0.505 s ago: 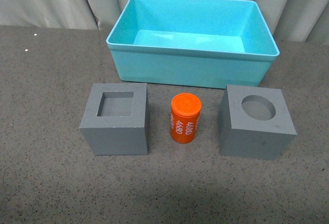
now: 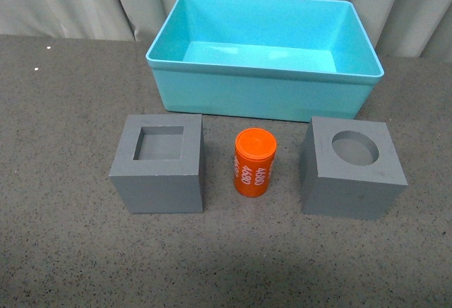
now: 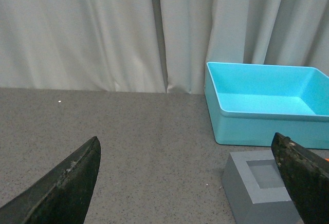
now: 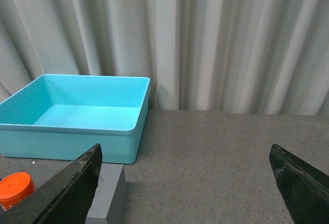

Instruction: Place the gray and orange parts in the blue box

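Observation:
In the front view the turquoise blue box (image 2: 265,96) stands empty at the back. In front of it, in a row, stand a gray cube with a square recess (image 2: 159,174), an upright orange cylinder with white numerals (image 2: 254,163) and a gray cube with a round recess (image 2: 351,170). Neither arm shows in the front view. My left gripper (image 3: 187,183) is open and empty, with the square-recess cube (image 3: 259,193) by one finger and the box (image 3: 267,124) beyond. My right gripper (image 4: 185,183) is open and empty; the box (image 4: 72,131), the cylinder (image 4: 15,188) and a cube's corner (image 4: 110,196) show beside it.
The parts and box rest on a dark gray speckled tabletop (image 2: 63,110). Pale pleated curtains (image 2: 70,1) hang close behind the box along the table's back edge. Bare tabletop lies left of the square-recess cube and right of the round-recess cube.

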Controlling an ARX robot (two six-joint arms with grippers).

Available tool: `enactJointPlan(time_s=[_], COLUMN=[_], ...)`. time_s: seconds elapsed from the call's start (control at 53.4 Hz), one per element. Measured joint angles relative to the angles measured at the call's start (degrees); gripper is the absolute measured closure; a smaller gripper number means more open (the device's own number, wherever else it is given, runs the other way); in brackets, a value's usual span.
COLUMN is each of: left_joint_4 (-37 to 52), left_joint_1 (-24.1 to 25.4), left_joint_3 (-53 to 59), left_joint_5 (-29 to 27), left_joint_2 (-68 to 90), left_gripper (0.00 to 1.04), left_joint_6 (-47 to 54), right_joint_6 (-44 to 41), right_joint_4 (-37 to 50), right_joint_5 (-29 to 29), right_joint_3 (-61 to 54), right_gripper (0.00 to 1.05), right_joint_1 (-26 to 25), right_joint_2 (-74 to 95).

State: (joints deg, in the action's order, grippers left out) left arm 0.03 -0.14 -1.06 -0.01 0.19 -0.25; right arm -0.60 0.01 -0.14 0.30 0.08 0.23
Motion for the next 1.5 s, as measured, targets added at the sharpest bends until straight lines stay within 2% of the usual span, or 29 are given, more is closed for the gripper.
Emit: enactJointPlan(time_s=[0.524, 0.561, 0.618, 0.655, 0.73, 0.842, 1.086, 1.329, 1.497], left_joint_4=[0.0, 0.0, 0.0, 0.0, 0.0, 0.0, 0.0, 0.0, 0.0], left_joint_1=[0.0, 0.0, 0.0, 0.0, 0.0, 0.0, 0.0, 0.0, 0.0], left_joint_3=[0.0, 0.0, 0.0, 0.0, 0.0, 0.0, 0.0, 0.0, 0.0], left_joint_5=[0.0, 0.0, 0.0, -0.1, 0.0, 0.0, 0.0, 0.0, 0.0], left_joint_2=[0.0, 0.0, 0.0, 0.0, 0.0, 0.0, 0.0, 0.0, 0.0], left_gripper=[0.07, 0.07, 0.07, 0.07, 0.07, 0.07, 0.07, 0.07, 0.07], left_joint_6=[0.0, 0.0, 0.0, 0.0, 0.0, 0.0, 0.0, 0.0, 0.0], right_joint_6=[0.0, -1.1, -7.7, -12.3, -17.2, -18.8, -12.7, -0.6, 2.9], right_joint_4=[0.0, 0.4, 3.4, 3.9, 5.7, 12.5, 23.0, 17.6, 16.3], right_joint_5=[0.0, 1.4, 9.0, 11.3, 10.6, 10.0, 6.8, 3.7, 3.3], right_joint_3=[0.0, -0.1, 0.0, 0.0, 0.1, 1.1, 10.6, 25.7, 30.4], right_gripper=[0.1, 0.1, 0.1, 0.1, 0.1, 0.1, 0.1, 0.1, 0.1], right_joint_1=[0.0, 0.4, 2.6, 3.7, 4.3, 4.9, 8.1, 12.7, 13.9], right_joint_2=[0.0, 0.0, 0.9, 2.0, 7.0, 18.3, 51.3, 79.8, 87.4])
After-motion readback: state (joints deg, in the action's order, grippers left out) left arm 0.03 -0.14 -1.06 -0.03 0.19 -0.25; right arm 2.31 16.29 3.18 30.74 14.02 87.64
